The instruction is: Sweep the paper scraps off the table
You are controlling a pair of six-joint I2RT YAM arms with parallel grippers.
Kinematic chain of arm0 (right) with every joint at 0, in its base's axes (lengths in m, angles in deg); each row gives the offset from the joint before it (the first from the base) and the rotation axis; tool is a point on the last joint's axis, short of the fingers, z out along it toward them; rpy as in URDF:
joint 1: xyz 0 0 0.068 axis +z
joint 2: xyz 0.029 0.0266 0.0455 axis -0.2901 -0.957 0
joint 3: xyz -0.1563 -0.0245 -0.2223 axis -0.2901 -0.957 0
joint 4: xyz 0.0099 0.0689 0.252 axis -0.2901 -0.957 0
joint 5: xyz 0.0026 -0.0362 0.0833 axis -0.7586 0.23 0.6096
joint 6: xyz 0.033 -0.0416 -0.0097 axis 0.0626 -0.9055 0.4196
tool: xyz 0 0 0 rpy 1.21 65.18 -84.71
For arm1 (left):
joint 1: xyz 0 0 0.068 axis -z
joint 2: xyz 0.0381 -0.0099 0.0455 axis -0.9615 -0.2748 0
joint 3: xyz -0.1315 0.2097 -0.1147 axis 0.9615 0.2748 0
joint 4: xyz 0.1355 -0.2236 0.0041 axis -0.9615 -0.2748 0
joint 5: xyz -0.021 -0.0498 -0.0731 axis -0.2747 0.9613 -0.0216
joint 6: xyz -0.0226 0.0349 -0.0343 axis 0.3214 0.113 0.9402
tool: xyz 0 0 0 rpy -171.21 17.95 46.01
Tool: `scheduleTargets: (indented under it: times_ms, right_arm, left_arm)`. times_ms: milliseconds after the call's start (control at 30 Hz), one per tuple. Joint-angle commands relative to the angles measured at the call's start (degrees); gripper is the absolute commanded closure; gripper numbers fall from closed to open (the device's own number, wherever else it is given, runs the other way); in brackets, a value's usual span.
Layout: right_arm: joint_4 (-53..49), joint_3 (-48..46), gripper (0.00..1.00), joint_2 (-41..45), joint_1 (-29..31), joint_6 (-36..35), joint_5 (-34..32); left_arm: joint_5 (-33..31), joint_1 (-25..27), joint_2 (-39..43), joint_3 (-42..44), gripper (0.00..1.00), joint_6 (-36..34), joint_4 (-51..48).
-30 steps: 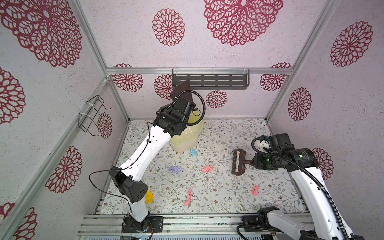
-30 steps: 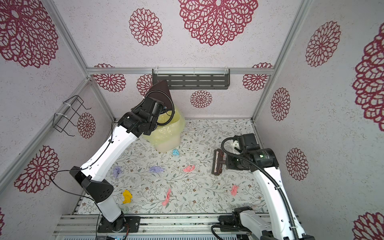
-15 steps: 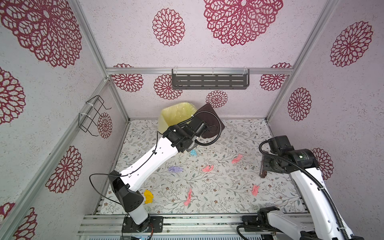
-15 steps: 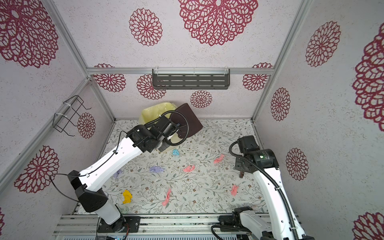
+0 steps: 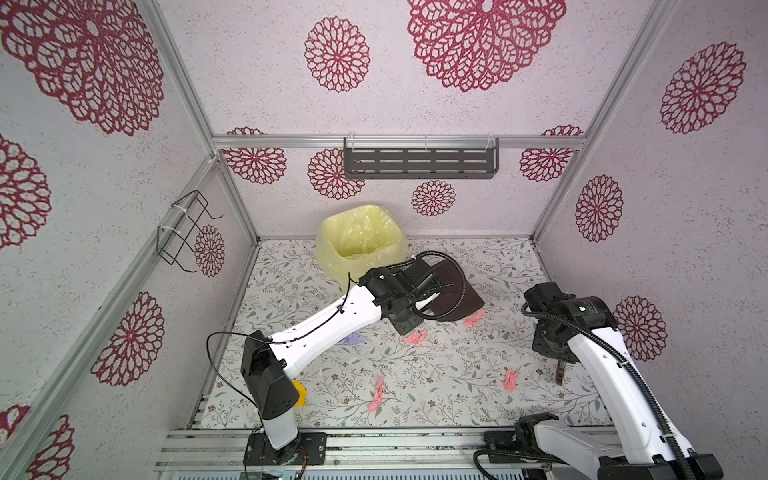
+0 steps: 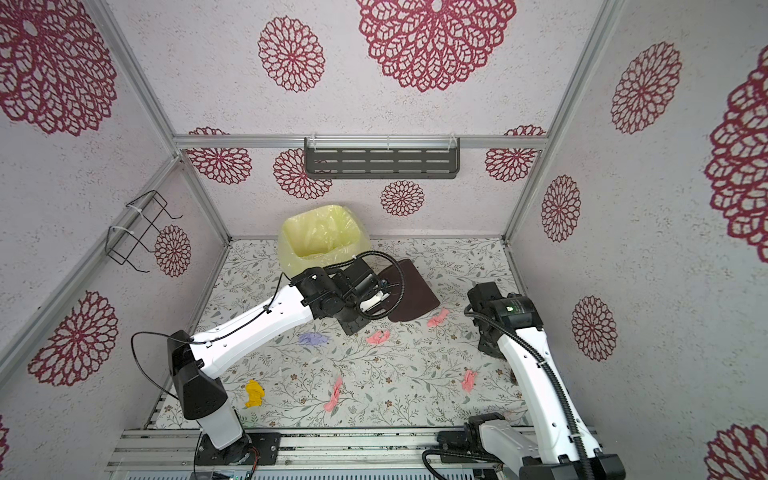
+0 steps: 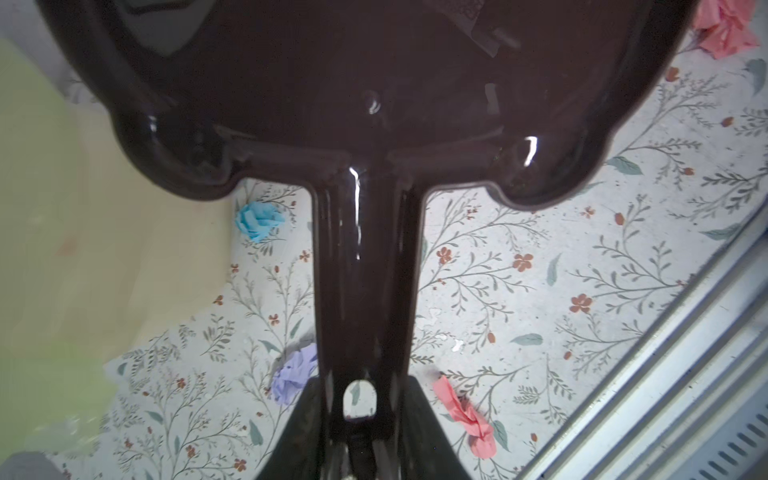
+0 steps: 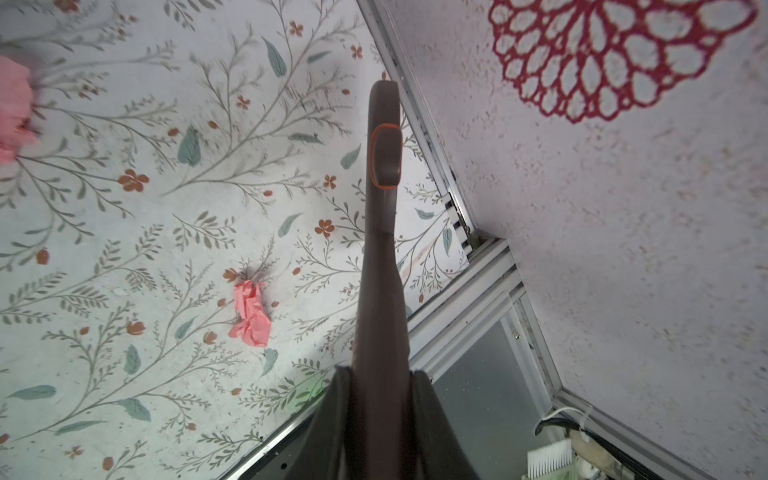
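Note:
My left gripper is shut on the handle of a dark brown dustpan, which lies low over the table, right of the bin. Its front lip is beside a pink scrap. More paper scraps lie about: pink, lilac, pink, pink, yellow and light blue. My right gripper is shut on a brown brush handle near the right wall.
A bin lined with a yellow bag stands at the back of the table. A grey shelf hangs on the back wall and a wire basket on the left wall. A metal rail runs along the front edge.
My left arm swung the dustpan from over the bin down and right to the table. My right arm drew the brush back toward the right wall and turned it downward.

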Motion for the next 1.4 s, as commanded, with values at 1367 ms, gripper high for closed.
scheduleTargets:
  times_ms: [1367]
  right_arm:
    - [-1.02, 0.28, 1.0, 6.17, 3.57, -1.74, 32.71]
  left_arm:
    - [14.82, 8.29, 1.33, 17.51, 1.0, 6.85, -5.39]
